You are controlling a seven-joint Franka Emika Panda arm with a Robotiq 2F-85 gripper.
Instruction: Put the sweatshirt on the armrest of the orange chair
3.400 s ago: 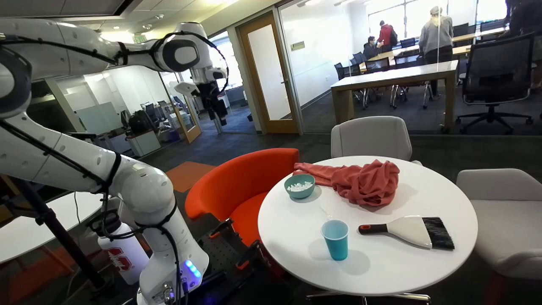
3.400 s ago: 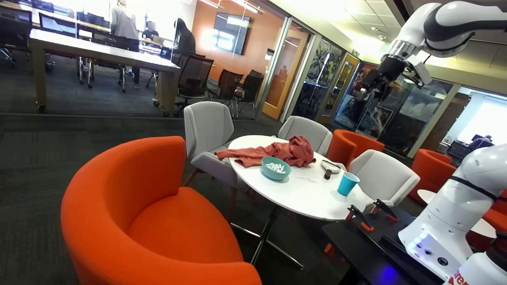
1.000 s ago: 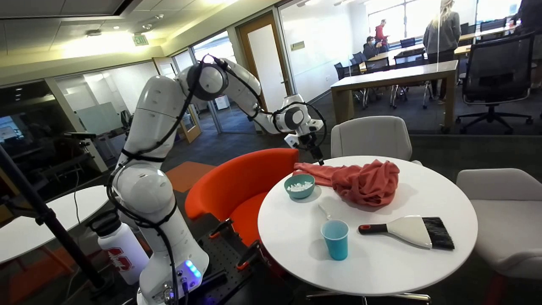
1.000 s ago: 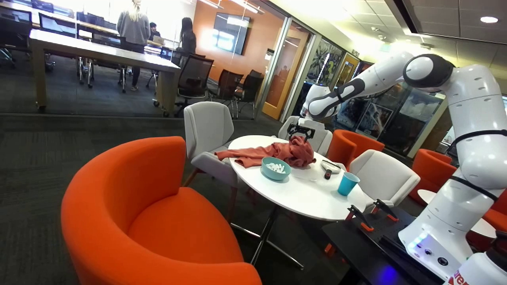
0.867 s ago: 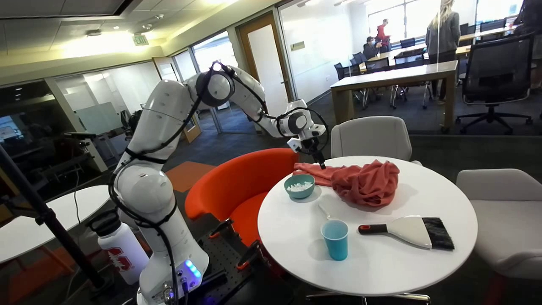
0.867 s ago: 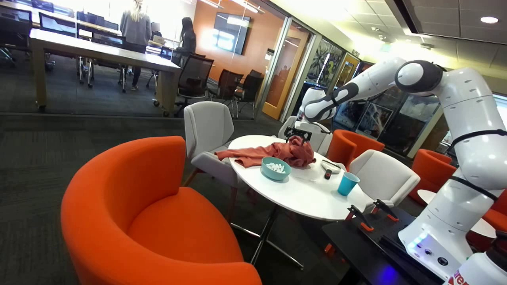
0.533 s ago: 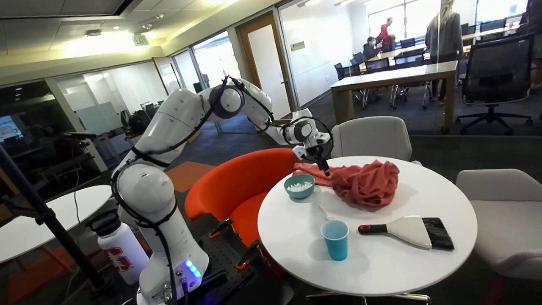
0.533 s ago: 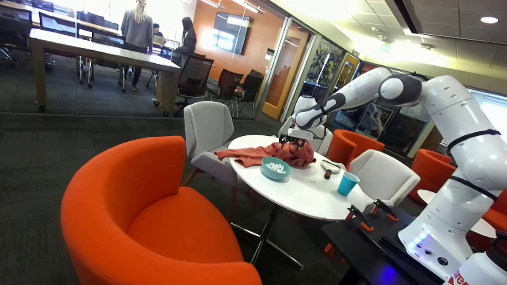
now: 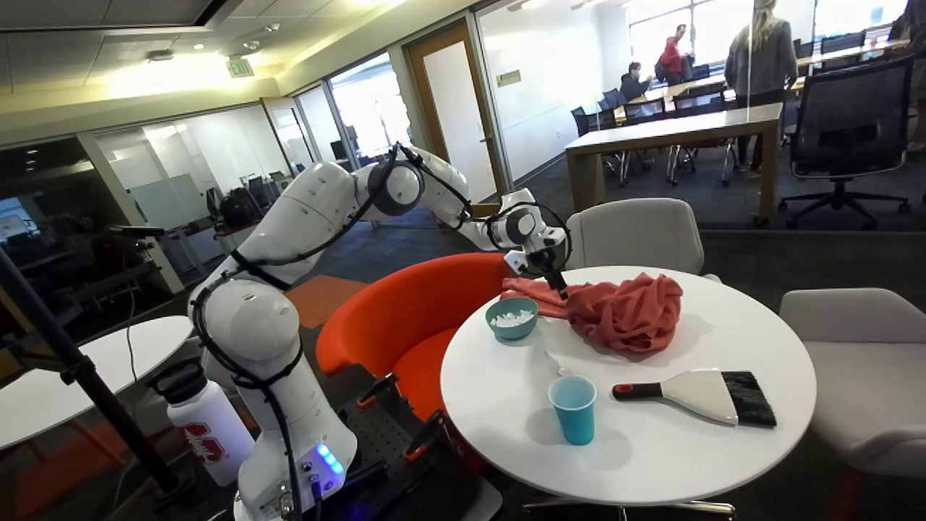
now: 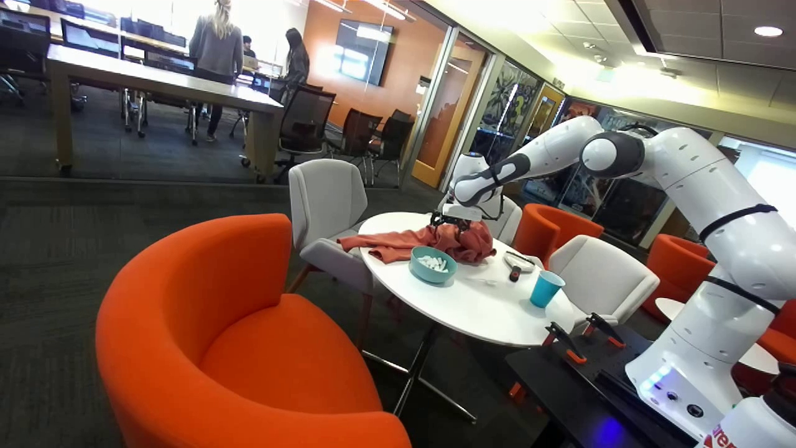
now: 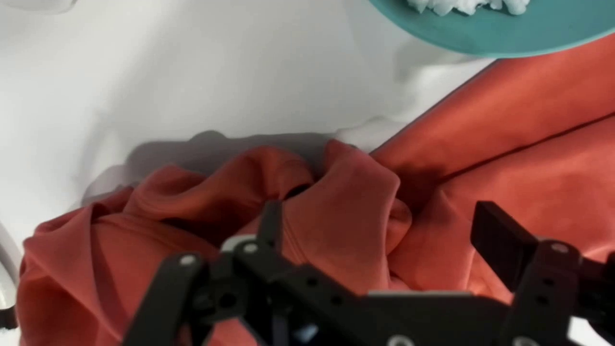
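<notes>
The sweatshirt [image 9: 629, 312] is a salmon-red crumpled cloth on the round white table [image 9: 680, 470]. It is bunched at one end, with a flatter part [image 10: 392, 241] running over the table edge. The orange chair [image 9: 412, 300] stands beside the table; its curved back and arm rim [image 10: 155, 298] carry nothing. My gripper [image 9: 560, 289] points down at the sweatshirt, where the bunched and flat parts meet, also in an exterior view [image 10: 450, 228]. In the wrist view its fingers [image 11: 379, 223] are wide apart, with a sweatshirt fold [image 11: 343, 216] between them. I cannot tell whether they touch the cloth.
A teal bowl [image 9: 512, 327] of white pieces stands close to the sweatshirt and gripper. A blue cup [image 9: 575, 416], a clear spoon [image 9: 555, 363] and a brush [image 9: 698, 394] lie or stand on the table. Grey chairs [image 9: 636, 235] surround it.
The arm has come down from high above to the sweatshirt. In the last half second my gripper has shifted slightly along the cloth. The sweatshirt and table items have not moved.
</notes>
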